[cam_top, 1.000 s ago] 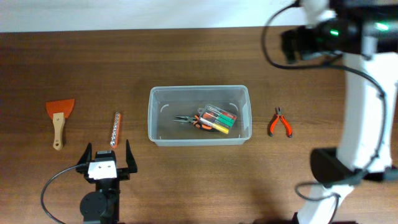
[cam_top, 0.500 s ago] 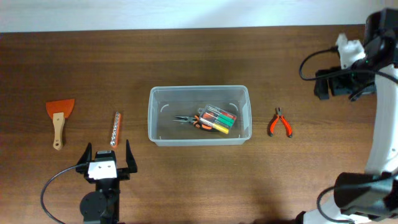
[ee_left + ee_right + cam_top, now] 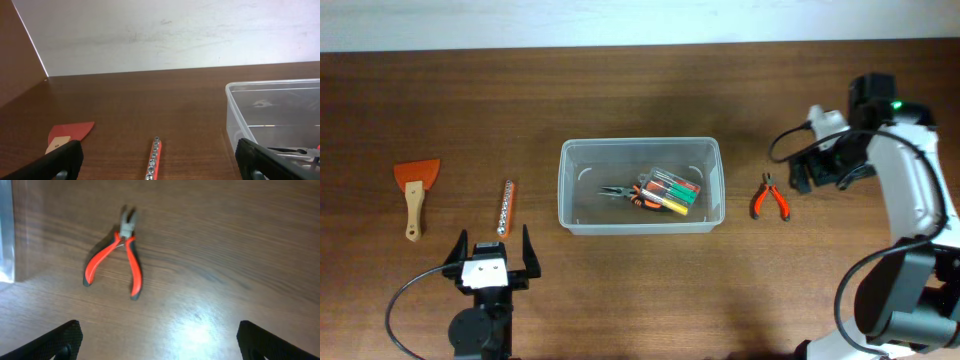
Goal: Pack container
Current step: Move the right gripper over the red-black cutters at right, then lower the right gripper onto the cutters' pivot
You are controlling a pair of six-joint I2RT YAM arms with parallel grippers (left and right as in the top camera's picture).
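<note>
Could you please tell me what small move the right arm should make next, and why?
Probably lower the right gripper onto the red pliers: they lie outside the container, and the open, empty jaws hang just short of them.

Container [image 3: 563,200] mid-table, top open. Marker pack [image 3: 672,190] and small pliers [image 3: 618,193] crowd its middle and right; left end of floor free. Red pliers [image 3: 770,197] lie alone on table [image 3: 620,100] near container's right wall, bare wood around them. Right tool [image 3: 157,330] spread wide beside red pliers, nothing between. Left tool [image 3: 493,245] spread wide; bit strip [image 3: 505,206] just ahead, scraper [image 3: 414,190] further left, both clear of container.
</note>
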